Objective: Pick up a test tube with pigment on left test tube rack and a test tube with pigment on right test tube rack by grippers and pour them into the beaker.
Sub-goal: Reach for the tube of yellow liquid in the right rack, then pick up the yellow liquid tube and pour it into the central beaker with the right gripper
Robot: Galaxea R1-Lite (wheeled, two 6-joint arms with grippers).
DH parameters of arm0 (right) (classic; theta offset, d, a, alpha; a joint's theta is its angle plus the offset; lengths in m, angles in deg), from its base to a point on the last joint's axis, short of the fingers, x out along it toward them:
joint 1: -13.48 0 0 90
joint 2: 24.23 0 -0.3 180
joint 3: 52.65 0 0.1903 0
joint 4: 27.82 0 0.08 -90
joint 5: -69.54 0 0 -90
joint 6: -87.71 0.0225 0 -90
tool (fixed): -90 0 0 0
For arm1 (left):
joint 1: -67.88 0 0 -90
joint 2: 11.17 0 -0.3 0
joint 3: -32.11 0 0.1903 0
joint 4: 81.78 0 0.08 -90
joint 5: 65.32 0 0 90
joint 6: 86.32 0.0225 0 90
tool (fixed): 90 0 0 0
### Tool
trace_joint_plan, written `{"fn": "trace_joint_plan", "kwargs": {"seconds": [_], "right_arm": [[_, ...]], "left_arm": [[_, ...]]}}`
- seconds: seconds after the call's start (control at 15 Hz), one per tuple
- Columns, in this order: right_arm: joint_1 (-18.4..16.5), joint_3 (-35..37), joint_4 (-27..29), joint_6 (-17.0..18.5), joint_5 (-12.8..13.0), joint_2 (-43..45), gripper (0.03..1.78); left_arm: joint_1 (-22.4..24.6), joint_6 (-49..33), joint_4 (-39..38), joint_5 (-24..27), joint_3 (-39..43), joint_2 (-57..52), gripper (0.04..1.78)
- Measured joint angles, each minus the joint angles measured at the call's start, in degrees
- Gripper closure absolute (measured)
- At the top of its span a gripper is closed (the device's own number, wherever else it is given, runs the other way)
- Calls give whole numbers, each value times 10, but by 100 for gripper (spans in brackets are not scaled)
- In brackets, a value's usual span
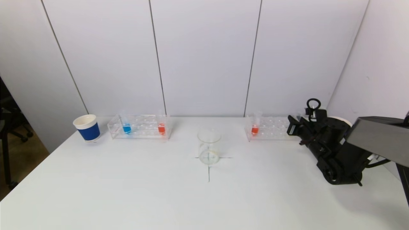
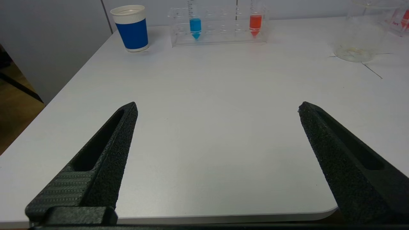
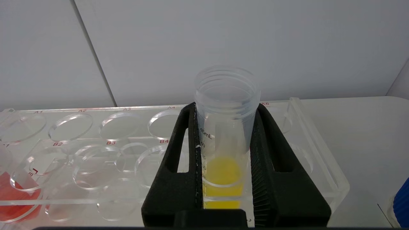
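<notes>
Yellow test tube (image 3: 223, 140) clamped upright in right claw (image 3: 223, 179), right rack (image 3: 96, 143).

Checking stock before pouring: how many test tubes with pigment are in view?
4: blue tube and orange-red tube in the left rack; red tube in the right rack; yellow tube gripped by the right hand.

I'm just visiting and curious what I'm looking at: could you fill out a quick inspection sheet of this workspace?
Surface: white table, black cross marked under the beaker.
Job's things: clear beaker at centre; left rack holds a blue tube and a red tube; right rack holds a red tube and a yellow tube.
Clutter: blue paper cup beside the left rack.
Grippers: right pincer shut on the yellow tube, still in the rack; left pincer open, over the table's near edge.
Cables: black cable along the right arm.
Surroundings: white wall panels.
</notes>
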State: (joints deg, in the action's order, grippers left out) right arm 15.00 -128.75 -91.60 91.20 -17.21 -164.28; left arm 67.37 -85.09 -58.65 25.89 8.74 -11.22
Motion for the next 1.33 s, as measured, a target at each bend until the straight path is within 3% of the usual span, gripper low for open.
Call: {"fn": "trace_joint_plan", "kwargs": {"seconds": [0.67, 1.33], "right_arm": [[0, 3, 0, -3, 2, 9, 133], [-4, 13, 0, -18, 8, 76, 132]], "left_arm": [[0, 0, 0, 0, 0, 0, 6], [0, 0, 0, 0, 0, 0, 6]]}}
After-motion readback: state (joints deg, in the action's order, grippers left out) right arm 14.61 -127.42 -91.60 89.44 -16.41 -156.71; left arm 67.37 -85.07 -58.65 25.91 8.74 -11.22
